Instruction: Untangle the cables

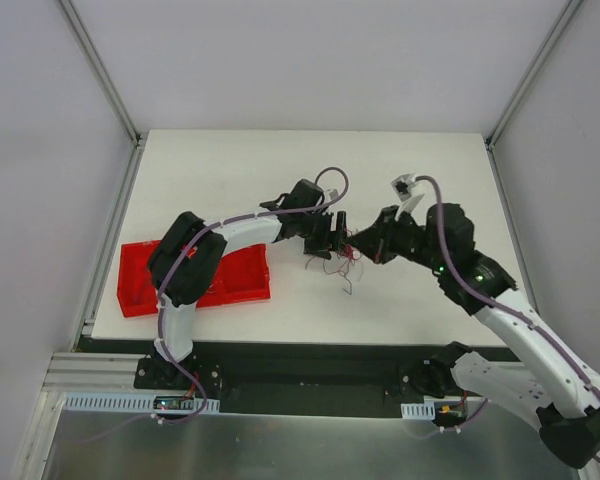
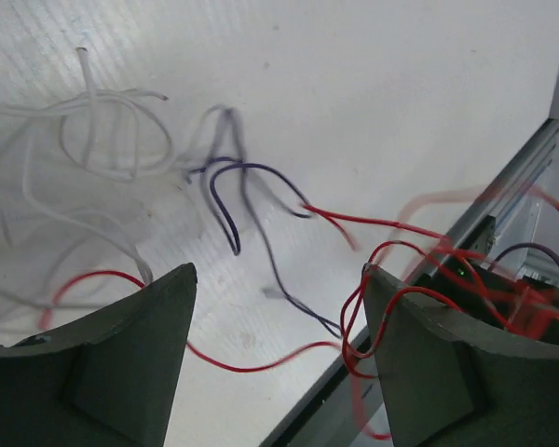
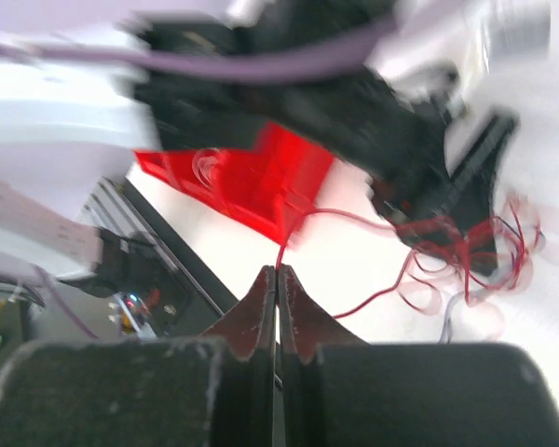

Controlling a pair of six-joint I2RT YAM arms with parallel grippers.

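Thin red, purple and white cables (image 1: 347, 262) lay tangled on the white table (image 1: 230, 170), between the released left gripper (image 2: 279, 363) and the right gripper (image 3: 277, 279), clenched on a red strand. The left arm (image 1: 240, 232) partly hid a red plastic tray (image 1: 140, 287); its contents were unclear.

Left arm (image 1: 242, 232) jaws apart, right arm (image 1: 500, 300) jaws pressed together, wrists nearly meeting

Cables (image 1: 345, 264) on the table (image 1: 280, 180) (bin (image 1: 138, 282) to their left).
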